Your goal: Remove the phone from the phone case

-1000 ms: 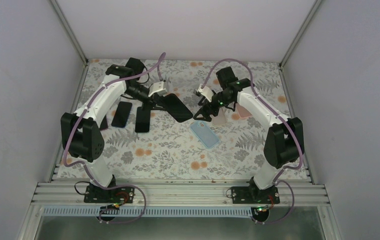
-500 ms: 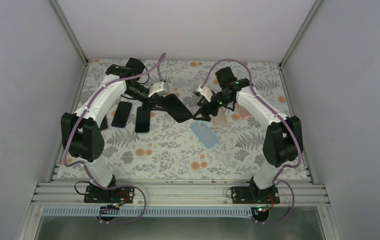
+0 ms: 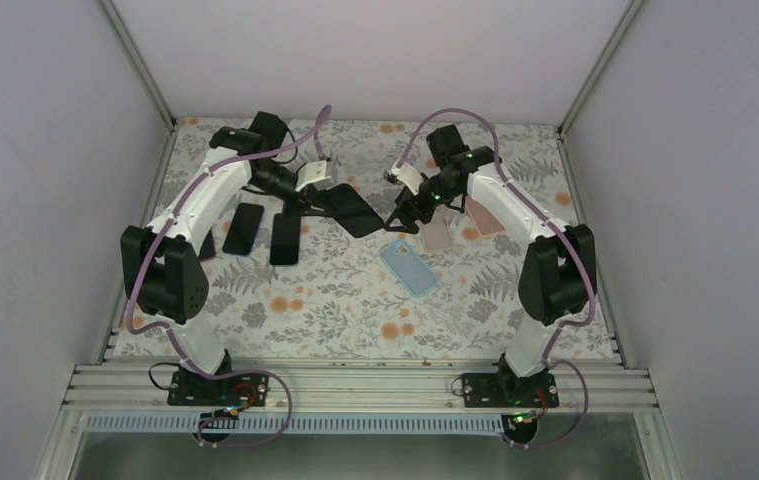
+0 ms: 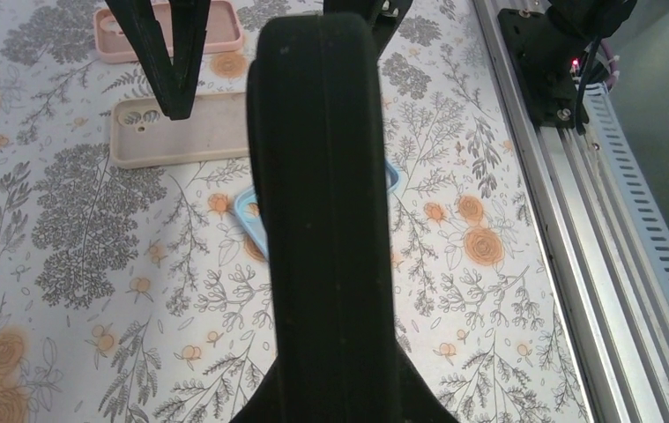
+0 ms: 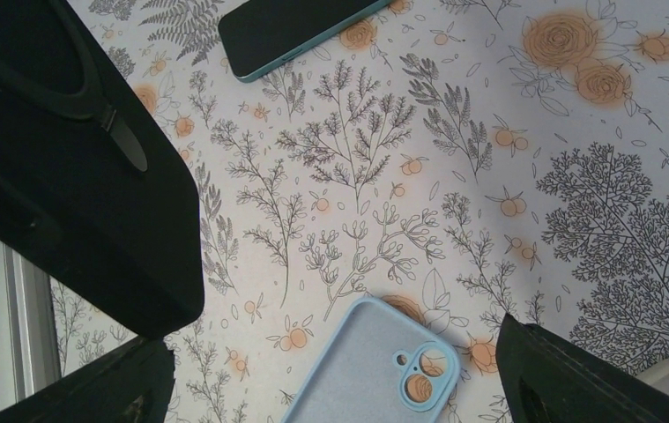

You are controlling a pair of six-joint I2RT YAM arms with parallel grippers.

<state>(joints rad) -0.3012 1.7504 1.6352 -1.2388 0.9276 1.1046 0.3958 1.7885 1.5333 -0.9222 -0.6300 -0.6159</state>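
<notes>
Top external view first: where do we place the black-cased phone (image 3: 355, 212)?

We see it lifted off the floral table (image 3: 355, 310), up and to the left of the light blue case (image 3: 408, 268). The left gripper (image 3: 315, 204) is clamped on the end farthest from that case, and the slab slopes down toward it.

How does it look to us up close?

On the left wrist view it fills the middle of the frame: a long, matte black slab with rounded corners and a faint line running down its length. We cannot tell from these views where case ends and phone begins. The light blue case peeks out from behind it on both sides.

And the right gripper (image 3: 401, 216)?

Its fingers are spread wide with nothing between them. It hangs just beyond the far end of the light blue case, close to the free end of the black slab, though we cannot tell if they touch. On its own wrist view we look straight down on the light blue case lying open side up, camera cutout showing.

Anything else near that case?

A beige case (image 3: 438, 235) lies just beyond it to the right, and a pink case (image 3: 485, 217) farther that way. Two dark phones (image 3: 243, 228) lie well to its left.
</notes>
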